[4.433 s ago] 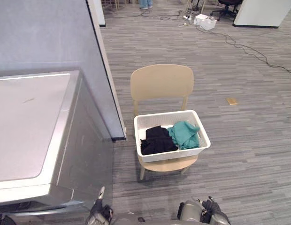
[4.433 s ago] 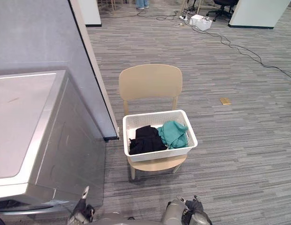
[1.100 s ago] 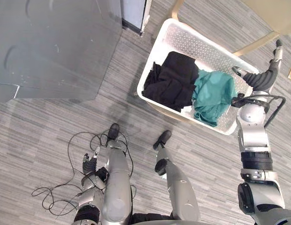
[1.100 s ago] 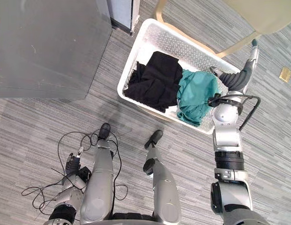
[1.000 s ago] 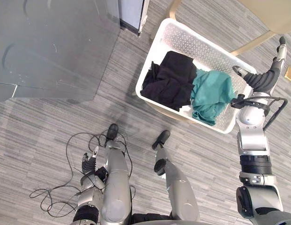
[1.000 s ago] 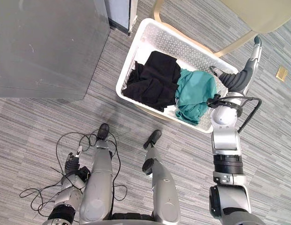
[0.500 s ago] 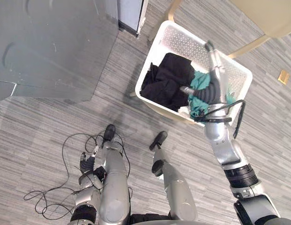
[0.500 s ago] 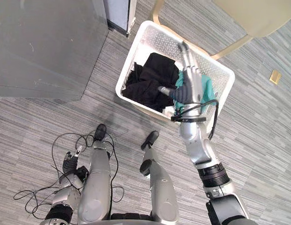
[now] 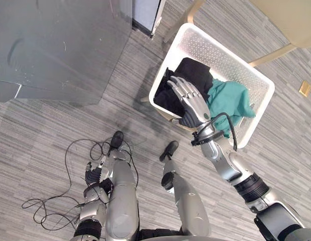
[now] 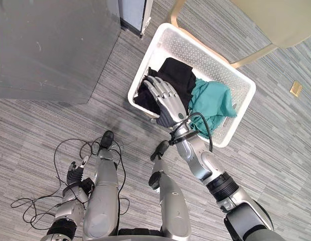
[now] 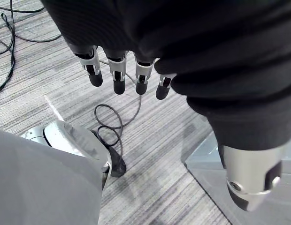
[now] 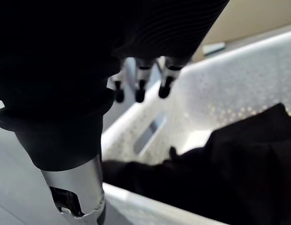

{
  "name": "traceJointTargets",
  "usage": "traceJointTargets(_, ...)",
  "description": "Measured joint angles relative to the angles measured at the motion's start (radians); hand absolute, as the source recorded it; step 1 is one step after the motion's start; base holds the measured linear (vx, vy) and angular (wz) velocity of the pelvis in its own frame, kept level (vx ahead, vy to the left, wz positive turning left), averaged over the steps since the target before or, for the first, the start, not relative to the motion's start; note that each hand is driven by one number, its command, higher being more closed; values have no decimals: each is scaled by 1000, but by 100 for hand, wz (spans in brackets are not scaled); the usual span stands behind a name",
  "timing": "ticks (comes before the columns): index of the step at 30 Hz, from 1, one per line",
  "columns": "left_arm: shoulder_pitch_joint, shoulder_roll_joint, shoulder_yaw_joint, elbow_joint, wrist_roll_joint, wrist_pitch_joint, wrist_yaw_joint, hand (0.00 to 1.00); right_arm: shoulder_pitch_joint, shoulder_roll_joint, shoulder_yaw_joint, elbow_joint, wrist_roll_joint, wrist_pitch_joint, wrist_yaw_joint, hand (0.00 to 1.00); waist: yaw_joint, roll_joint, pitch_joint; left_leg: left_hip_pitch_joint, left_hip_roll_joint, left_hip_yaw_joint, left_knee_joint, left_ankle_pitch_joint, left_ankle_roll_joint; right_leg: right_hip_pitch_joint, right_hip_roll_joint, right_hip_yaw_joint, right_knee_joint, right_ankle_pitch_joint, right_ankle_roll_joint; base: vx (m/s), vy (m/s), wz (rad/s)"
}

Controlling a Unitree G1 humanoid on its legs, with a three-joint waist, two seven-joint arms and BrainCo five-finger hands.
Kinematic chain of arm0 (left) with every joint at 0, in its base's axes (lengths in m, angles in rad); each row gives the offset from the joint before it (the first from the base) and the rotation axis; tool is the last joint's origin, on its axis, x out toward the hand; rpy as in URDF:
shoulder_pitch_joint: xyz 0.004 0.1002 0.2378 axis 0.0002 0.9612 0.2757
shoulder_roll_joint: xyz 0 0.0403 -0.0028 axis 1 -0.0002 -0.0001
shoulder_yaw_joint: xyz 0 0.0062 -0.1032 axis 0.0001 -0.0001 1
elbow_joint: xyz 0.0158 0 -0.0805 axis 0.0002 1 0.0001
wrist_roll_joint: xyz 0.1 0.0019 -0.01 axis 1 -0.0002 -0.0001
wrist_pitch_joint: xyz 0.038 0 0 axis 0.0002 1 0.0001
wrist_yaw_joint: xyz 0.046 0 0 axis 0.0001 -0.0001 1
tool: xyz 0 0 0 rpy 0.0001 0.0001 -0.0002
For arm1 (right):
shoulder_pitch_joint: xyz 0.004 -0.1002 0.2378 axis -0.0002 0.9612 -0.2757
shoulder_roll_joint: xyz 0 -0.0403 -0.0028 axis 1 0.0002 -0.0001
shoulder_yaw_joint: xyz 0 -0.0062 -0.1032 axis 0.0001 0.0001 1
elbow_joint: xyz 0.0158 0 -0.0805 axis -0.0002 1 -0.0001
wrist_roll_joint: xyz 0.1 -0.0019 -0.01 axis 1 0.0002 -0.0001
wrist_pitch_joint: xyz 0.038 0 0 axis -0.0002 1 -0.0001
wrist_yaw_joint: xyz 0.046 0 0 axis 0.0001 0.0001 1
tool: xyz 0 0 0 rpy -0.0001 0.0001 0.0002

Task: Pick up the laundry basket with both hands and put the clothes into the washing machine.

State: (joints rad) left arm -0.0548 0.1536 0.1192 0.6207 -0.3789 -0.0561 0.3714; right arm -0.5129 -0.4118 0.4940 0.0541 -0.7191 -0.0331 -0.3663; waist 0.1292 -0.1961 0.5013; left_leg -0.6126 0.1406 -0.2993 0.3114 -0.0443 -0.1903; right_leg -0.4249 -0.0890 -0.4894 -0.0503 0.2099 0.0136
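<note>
Laundry basket (image 9: pixel 215 50) sits on the chair (image 9: pixel 291 15), black clothes (image 9: pixel 195 73) and teal garment (image 9: pixel 228 100) inside. Your right hand (image 9: pixel 190 103) hovers over its near corner above the black pile, fingers straight and slightly spread, gripping nothing; your left hand (image 9: pixel 94 175) hangs low near the floor, fingers straight and loose, well apart from the basket. Likely risk: press or lift one-handed and the basket tips off the seat, or your fingers catch cloth instead of rim.

right robot hand (image 9: pixel 190 103) | moved across basket (image 9: pixel 223 50) | now over black clothes (image 9: pixel 195 73)
</note>
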Motion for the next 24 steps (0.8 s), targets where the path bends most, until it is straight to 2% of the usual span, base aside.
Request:
traceJointTargets(7,0,1,-1,9,-1,-19,0,0,-73,0,2,154,-1,40,-2,0,1,0,0,-4,0,0,-8,2,-1,1,1,2,-6,4,5,-34,47,1)
traceJointTargets(15,0,4,-4,17,-2,-29,0,0,-117,14,-35,238,2,44,-30,0,0,0,0,-4,-1,1,-8,3,-1,0,0,3,-7,4,5,-13,50,0)
traceJointTargets(19,-1,5,-4,17,-2,-29,1,0,-106,25,-93,230,9,63,-45,0,1,0,0,-4,-1,4,-8,3,-1,-6,0,10,-7,4,5,-12,53,-4)
traceJointTargets(21,-3,5,-5,17,-2,-29,1,0,-67,31,-130,157,22,80,-47,0,7,1,0,-9,-1,8,-7,4,-2,-17,-1,17,-6,4,5,-2,45,-8)
traceJointTargets(24,-3,5,-5,17,-2,-27,1,0,2,31,-160,30,48,77,-56,0,5,1,1,-9,-1,12,-8,4,-2,-19,-1,24,-6,4,5,9,28,-2)
